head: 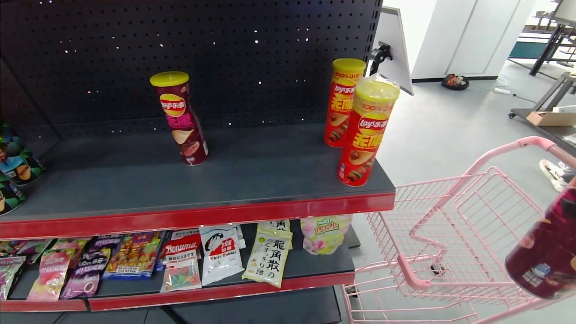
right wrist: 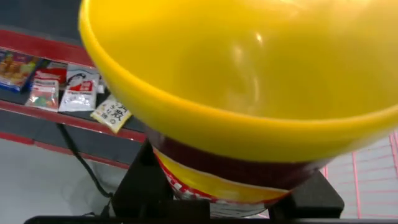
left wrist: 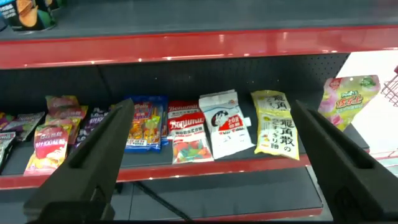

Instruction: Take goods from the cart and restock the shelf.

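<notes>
On the upper shelf (head: 252, 171) a maroon chip can (head: 181, 119) with a yellow lid stands upright toward the back. Two red chip cans (head: 366, 135), also yellow-lidded, stand near the shelf's right end, one just behind the other. Green cans (head: 15, 166) sit at the far left edge. The lower shelf (head: 216, 292) holds a row of flat snack bags (head: 220, 258) lying side by side, among them a white one and a pale yellow one with dark lettering.

To the right of the shelf stands the pink cart (head: 450, 234), a wire basket with a pink handle. A second maroon can (head: 546, 252) hangs tilted before the basket at the head view's right edge.

From the right wrist, that can's yellow lid (right wrist: 236, 74) fills most of the view, and the right gripper (right wrist: 227, 193) pinches the can's body between dark fingers (right wrist: 140, 190).

From the left wrist, the left gripper (left wrist: 211, 106) is spread wide with nothing between its fingers (left wrist: 93, 162), facing the lower shelf's bags.
</notes>
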Controlling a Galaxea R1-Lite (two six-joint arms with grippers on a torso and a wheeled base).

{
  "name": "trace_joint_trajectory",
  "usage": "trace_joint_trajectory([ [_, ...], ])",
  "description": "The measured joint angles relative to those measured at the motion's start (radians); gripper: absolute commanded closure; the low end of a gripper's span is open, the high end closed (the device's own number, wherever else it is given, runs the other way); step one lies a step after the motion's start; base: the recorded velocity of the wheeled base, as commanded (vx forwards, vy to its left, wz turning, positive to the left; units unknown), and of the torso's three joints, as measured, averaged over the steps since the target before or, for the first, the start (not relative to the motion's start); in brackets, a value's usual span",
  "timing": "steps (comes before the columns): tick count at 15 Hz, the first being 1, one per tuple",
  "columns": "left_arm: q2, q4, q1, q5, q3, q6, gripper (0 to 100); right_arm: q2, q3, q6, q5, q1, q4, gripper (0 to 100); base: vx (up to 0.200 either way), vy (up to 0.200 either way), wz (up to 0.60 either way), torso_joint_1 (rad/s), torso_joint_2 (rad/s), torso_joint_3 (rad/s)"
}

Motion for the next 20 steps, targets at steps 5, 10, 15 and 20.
trace_joint_trajectory([
  [5,0.0,0.0,0.0,0.0,0.0,0.0,0,0.068,0.043,0.011,0.054,0.11,-0.121,100,0.0,0.0,0.0,0.0,0.0,0.0],
  [10,0.0,0.0,0.0,0.0,0.0,0.0,0,0.097,0.071,0.009,0.094,0.184,-0.131,100,0.0,0.08,0.0,0.001,0.0,0.002],
  [15,0.0,0.0,0.0,0.0,0.0,0.0,0,0.109,0.064,0.006,0.139,0.212,-0.13,100,0.0,0.2,0.0,-0.001,0.0,0.001],
  [20,0.0,0.0,0.001,0.0,0.0,0.0,0,0.12,0.06,0.003,0.136,0.276,-0.131,100,0.0,0.2,0.0,0.0,0.0,0.002],
])
